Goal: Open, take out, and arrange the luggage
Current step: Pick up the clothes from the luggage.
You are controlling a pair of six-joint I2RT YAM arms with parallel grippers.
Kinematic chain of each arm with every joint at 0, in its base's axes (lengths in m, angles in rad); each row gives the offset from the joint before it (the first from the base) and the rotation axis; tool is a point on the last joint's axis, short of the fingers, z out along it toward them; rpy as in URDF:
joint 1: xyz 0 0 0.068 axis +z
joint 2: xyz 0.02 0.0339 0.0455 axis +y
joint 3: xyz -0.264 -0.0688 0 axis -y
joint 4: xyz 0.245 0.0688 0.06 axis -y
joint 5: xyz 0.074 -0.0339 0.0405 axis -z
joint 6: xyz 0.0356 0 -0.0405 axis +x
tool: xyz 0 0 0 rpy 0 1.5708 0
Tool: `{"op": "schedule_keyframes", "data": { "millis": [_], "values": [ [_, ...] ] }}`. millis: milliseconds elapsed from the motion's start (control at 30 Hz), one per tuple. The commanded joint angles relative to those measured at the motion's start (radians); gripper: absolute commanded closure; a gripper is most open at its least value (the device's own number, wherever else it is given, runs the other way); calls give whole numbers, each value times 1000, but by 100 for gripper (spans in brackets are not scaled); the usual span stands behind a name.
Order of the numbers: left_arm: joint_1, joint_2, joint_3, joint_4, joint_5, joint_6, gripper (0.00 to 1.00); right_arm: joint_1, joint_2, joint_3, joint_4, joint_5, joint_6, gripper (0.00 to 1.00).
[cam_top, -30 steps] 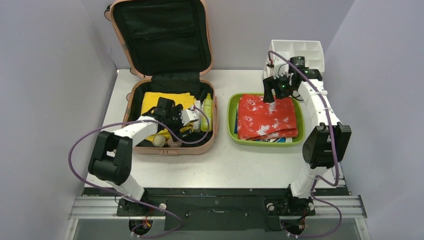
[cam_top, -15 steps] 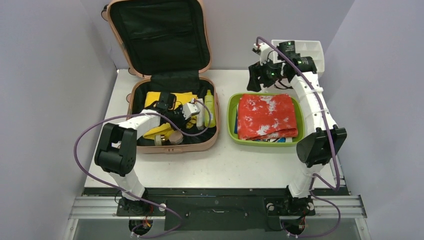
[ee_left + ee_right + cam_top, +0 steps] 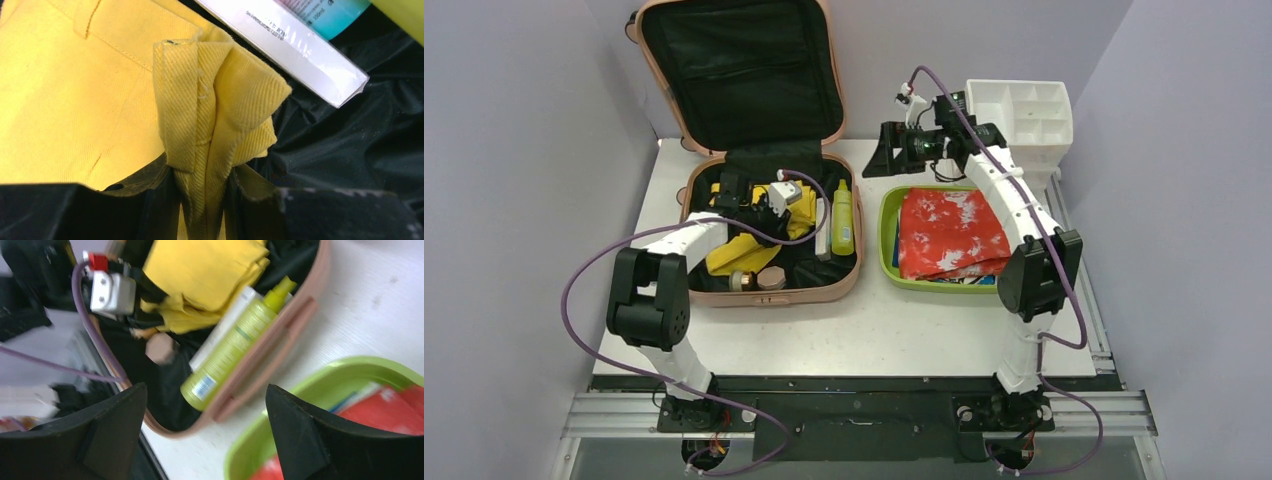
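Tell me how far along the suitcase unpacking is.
Done: the suitcase lies open with its lid up, and a red cloth sits in the green tray. In hand: the left gripper pinches a fold of the yellow cloth inside the suitcase; the right gripper hangs open nearby. Left: the yellow cloth, the green bottle and the white box are not yet out.
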Motion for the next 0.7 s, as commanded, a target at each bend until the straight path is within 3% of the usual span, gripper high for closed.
{"op": "schedule_keyframes", "data": {
  "millis": [0, 167, 233, 367, 567, 667],
  "values": [
    [63, -84, 33, 146, 36, -107, 93, 13, 45, -82, 482, -155, 582, 17],
    [91, -142, -69, 276, 58, -182, 99, 63, 86, -291, 1069, -160, 1105, 16],
    [97, -167, -94, 316, 58, -197, 99, 90, 114, -339, 1170, -141, 1259, 16],
    [106, -239, -149, 370, 44, -214, 100, 148, 154, -377, 1195, -108, 1395, 18],
    [128, -345, -227, 459, 52, -235, 100, 229, 195, -376, 1140, -72, 1435, 21],
    [151, -387, -294, 536, 100, -249, 100, 277, 234, -414, 1224, -63, 1551, 21]
  ]
}}
